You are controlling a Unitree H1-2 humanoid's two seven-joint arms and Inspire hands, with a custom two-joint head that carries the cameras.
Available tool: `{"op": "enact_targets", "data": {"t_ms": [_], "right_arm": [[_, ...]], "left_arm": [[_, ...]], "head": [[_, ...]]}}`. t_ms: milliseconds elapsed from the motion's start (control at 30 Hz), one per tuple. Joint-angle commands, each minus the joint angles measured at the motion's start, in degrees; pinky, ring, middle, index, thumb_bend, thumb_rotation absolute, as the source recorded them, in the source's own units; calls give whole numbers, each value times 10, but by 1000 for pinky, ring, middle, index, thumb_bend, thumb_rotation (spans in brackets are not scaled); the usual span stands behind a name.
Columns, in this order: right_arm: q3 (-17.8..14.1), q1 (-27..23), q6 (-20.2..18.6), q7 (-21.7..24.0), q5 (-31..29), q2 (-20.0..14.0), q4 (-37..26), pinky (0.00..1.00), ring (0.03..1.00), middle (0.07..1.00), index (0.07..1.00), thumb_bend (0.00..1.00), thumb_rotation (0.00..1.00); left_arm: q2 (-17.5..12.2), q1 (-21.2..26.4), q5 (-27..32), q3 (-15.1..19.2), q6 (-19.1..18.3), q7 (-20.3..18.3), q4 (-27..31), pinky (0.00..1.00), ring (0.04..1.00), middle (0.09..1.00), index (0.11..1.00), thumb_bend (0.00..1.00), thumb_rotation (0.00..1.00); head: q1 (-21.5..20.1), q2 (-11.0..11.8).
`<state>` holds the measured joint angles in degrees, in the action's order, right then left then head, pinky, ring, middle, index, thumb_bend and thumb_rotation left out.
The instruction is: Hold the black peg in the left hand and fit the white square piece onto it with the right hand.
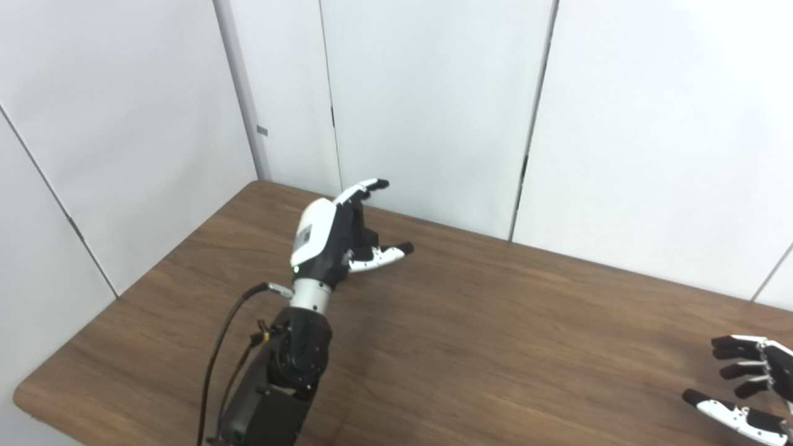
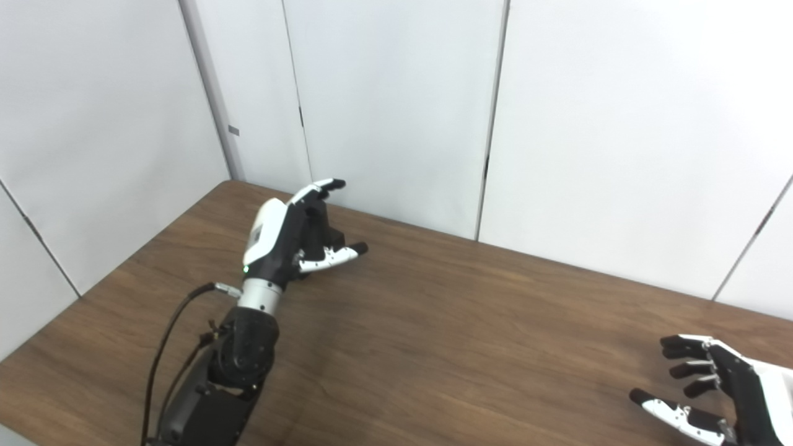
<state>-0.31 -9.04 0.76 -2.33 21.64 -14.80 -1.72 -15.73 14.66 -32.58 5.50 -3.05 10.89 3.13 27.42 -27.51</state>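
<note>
No white square piece shows in either eye view. My left hand (image 1: 337,238) is raised over the far left part of the brown wooden table (image 1: 495,334), palm turned right, fingers and thumb spread, with the black peg between them. My right hand (image 2: 712,387) hovers at the table's near right corner, partly cut by the picture's edge, with fingers apart and nothing in it.
White wall panels (image 1: 433,93) stand right behind the table's far edge and along its left side. A black cable (image 1: 217,359) loops beside my left forearm. The table's left front corner (image 1: 25,396) is rounded.
</note>
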Motion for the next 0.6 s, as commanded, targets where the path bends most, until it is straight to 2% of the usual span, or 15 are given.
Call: {"op": "enact_targets", "data": {"t_ms": [0, 133, 300, 467, 567], "right_arm": [[-7, -22, 21, -6, -3, -13, -15, 394, 544, 614, 609, 609, 40], [-7, -23, 18, -5, -3, -13, -13, 392, 540, 611, 609, 605, 55], [-7, -23, 22, -6, -5, -13, -11, 378, 529, 604, 605, 601, 63], [-6, -25, 22, -7, -2, -13, -10, 376, 526, 603, 608, 597, 66], [-6, -25, 18, -6, -2, -12, -13, 382, 528, 604, 609, 595, 77]], "left_arm": [[-18, 28, -30, 6, -9, 22, 18, 753, 874, 879, 811, 848, 233], [-31, 35, -83, 8, -59, 28, 21, 818, 951, 942, 839, 901, 326], [-28, 43, -129, 7, -138, 24, 38, 943, 999, 997, 859, 976, 361], [-30, 53, -178, -3, -219, 3, 43, 959, 1000, 1000, 883, 1000, 397], [-29, 57, -208, 1, -238, -15, 35, 962, 1000, 1000, 886, 1000, 438]], "head": [[0, -1], [1, 0], [1, 0], [3, -1], [3, -1]]}}
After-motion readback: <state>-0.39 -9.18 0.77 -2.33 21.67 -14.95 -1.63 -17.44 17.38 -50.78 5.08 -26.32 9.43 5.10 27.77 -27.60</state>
